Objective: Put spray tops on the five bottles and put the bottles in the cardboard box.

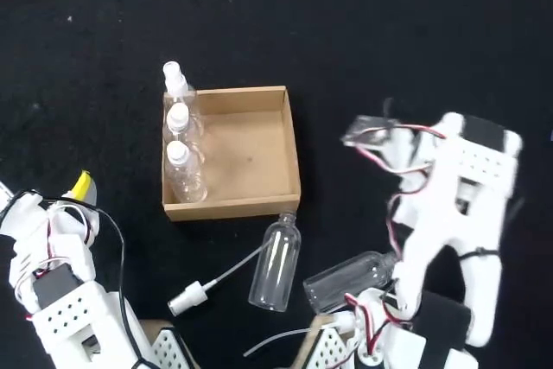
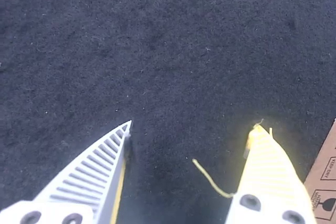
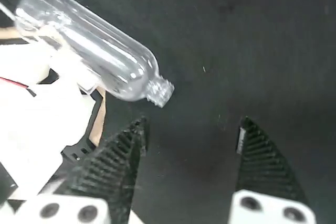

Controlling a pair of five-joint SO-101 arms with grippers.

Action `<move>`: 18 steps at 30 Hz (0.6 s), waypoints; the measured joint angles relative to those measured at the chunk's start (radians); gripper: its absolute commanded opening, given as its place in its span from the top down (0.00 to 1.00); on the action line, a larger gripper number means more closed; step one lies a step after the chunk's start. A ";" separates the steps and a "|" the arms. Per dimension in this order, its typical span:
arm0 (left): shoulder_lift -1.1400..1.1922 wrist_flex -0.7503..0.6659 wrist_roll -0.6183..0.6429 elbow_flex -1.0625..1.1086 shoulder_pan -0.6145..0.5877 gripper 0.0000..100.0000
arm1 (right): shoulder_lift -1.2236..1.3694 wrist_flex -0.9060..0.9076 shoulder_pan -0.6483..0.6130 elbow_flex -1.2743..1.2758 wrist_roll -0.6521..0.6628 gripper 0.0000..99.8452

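While its jaws stand wide apart and empty, the right gripper (image 3: 193,129) faces the uncapped bottle (image 3: 89,45), whose neck lies just beyond its tips, probably a spread for grasping. The left gripper (image 2: 192,129) is likewise open and holds nothing. Three capped bottles (image 1: 179,123) line one wall of the cardboard box (image 1: 292,149), leaving room for two.

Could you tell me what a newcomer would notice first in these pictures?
First comes the cardboard box in the middle of the black table, with three capped bottles lined up along one wall. In front of it two uncapped bottles lie on their sides, with a loose spray top beside one. The right gripper hangs open close to the neck of one of them.
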 measured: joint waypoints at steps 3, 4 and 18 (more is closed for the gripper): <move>0.000 0.000 0.000 0.000 0.000 0.69 | 0.000 0.002 -0.075 0.000 0.000 0.75; 0.000 0.000 0.000 0.000 0.000 0.69 | 0.000 0.002 -0.083 0.000 0.000 0.75; 0.008 0.275 -0.221 -0.569 0.124 0.69 | 0.000 -0.098 0.249 -0.060 -0.040 0.75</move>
